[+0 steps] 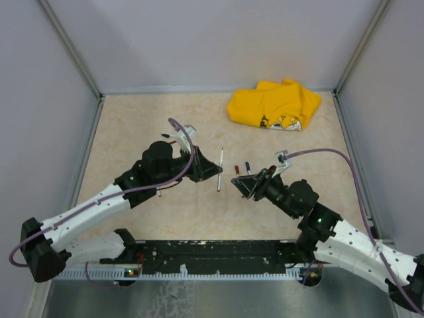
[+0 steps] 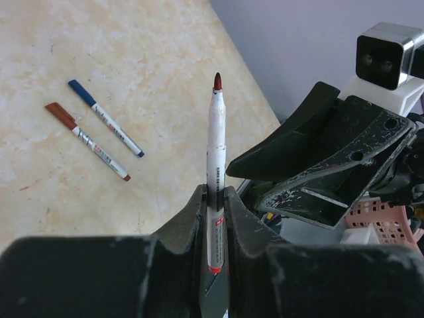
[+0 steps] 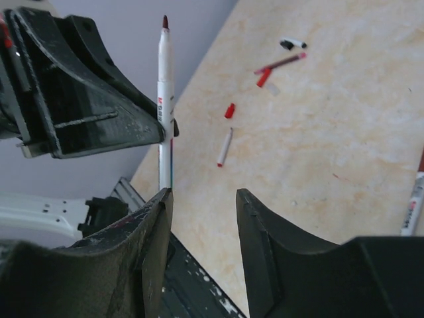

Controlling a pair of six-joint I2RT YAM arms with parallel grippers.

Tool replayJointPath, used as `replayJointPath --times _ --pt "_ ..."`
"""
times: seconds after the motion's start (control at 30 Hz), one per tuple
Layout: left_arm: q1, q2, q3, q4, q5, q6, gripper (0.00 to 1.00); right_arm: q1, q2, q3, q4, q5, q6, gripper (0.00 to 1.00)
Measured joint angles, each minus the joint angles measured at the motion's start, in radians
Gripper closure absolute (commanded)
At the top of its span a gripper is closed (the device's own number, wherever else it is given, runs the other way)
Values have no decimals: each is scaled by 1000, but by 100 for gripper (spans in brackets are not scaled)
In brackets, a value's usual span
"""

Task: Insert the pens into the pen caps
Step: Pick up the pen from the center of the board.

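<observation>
Holding pen point(image 2: 216, 142): left fingers point(image 2: 245, 225)

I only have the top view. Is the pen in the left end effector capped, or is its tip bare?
Observer: Bare. The left wrist view shows the pen clamped upright in the left end effector, red tip exposed.
Operator: Is the right end effector holding a cap?
Observer: No. The right end effector is open, with nothing between its fingers.
Operator: Any loose red cap around?
Observer: Yes, a red cap lies on the table close to a white pen.
</observation>
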State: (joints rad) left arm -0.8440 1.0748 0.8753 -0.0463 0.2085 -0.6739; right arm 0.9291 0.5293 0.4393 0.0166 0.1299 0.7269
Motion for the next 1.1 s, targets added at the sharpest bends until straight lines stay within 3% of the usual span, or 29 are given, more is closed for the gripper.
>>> replayJointPath --times 0.47,0.87,1.1 --pt "-118 -3 -9 108 -139 -59 83 1 63 -27 234 -71 30 62" --pt "-169 14 -9 138 -153 -67 83 5 116 -27 284 -101 45 70" --pt "-177 34 -9 145 -156 -66 83 5 141 -27 289 -120 46 81"
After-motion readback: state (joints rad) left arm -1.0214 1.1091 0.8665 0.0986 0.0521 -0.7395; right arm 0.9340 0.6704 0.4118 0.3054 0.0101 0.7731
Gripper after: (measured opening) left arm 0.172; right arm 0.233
